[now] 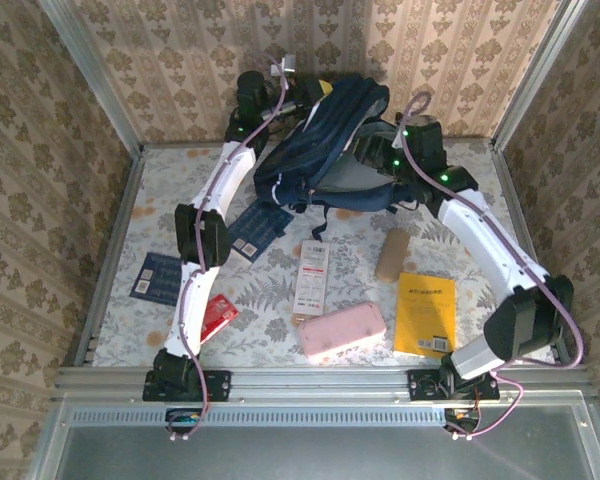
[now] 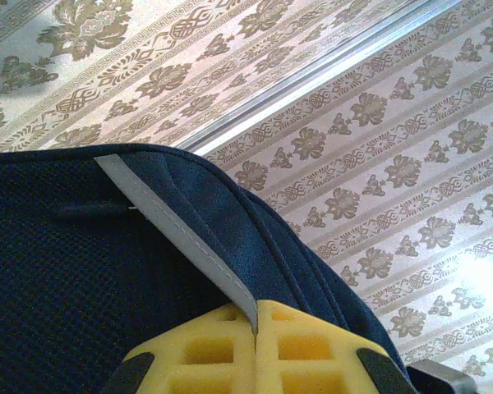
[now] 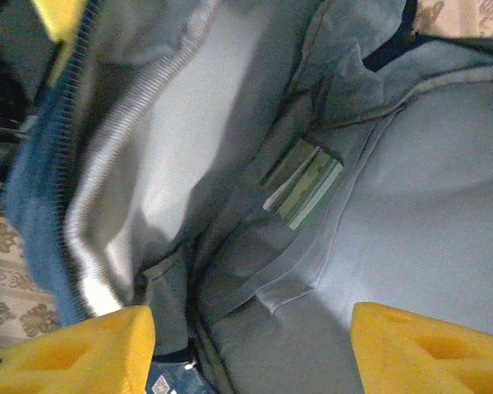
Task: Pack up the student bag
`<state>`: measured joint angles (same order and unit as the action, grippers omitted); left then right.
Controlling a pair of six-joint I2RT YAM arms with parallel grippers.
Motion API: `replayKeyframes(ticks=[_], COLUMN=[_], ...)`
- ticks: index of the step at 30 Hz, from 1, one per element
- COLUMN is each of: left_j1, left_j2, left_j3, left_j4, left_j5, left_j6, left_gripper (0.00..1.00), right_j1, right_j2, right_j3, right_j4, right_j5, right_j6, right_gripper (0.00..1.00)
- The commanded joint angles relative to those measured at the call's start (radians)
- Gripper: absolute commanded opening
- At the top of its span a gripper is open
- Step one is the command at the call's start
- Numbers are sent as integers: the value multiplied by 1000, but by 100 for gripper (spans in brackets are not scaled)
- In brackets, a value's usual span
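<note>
bag point(image 1: 325, 140): at far end of worktop point(image 1: 270, 300); mouth open | left hand point(image 2: 255, 328): closed, pinching bag's white stripe point(image 2: 172, 230) | right hand point(image 3: 251, 349): fingers spread wide, gripping nothing; inside bag, facing grey lining; green-edged book point(image 3: 304, 185) in inner pocket

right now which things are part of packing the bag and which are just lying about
In the job: student bag, left fingers pinching its edge, right fingers open at its mouth, green-edged book inside.
Lying about, unpacked: pink case, yellow book, white packet, tan block, navy booklets, red packet.
</note>
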<state>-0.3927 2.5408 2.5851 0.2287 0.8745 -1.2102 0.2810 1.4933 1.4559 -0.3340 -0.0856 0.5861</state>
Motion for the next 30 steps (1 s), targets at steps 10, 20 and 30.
replayKeyframes(ticks=[10, 20, 30], left_j1=[-20, -28, -20], left_j2=[-64, -22, -3], left_j3=[-43, -48, -48], left_j4=[117, 125, 176], left_j5=[-10, -21, -8], left_j6=[30, 36, -1], left_gripper=[0, 0, 0], right_j1=[-138, -79, 13], right_j2=[-19, -311, -269], right_j3=[-111, -235, -411], right_j4=[95, -232, -410], right_j5=[-100, 161, 114], right_j6=[126, 59, 84], right_gripper=[16, 37, 63])
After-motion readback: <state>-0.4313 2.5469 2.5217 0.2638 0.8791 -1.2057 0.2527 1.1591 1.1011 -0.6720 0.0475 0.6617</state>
